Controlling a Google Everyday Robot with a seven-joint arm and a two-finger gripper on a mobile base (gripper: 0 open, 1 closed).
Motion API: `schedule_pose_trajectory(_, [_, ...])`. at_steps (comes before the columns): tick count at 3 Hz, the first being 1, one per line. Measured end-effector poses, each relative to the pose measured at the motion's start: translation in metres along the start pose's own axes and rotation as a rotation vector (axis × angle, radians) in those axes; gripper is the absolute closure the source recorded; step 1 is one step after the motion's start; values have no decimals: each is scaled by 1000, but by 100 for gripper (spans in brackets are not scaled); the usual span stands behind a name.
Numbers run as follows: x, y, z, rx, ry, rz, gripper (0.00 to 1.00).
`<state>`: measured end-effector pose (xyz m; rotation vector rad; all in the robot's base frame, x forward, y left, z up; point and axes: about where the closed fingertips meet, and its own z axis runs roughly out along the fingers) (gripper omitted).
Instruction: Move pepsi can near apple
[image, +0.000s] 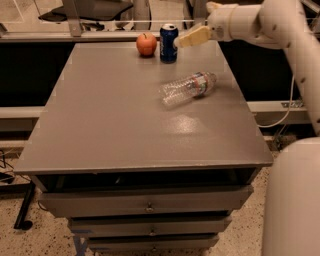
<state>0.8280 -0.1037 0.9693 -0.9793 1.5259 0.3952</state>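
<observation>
The pepsi can (168, 43), blue with a silver top, stands upright at the far edge of the grey table (125, 125). The red-orange apple (146, 44) sits just left of it with a narrow gap between them. My gripper (190, 36) is at the can's right side, at the height of its upper half, with its tan finger (194, 36) pointing at the can. It is open and holds nothing. The can stands free on the table.
A clear plastic water bottle (188, 88) lies on its side right of the table's middle, nearer than the can. My white arm (280, 25) reaches in from the upper right. Drawers (145, 205) are below the table front. A railing runs behind the table.
</observation>
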Motion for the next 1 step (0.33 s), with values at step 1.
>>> schedule_pose_trajectory(1, [0,-4,-59,13,-74,-7,0])
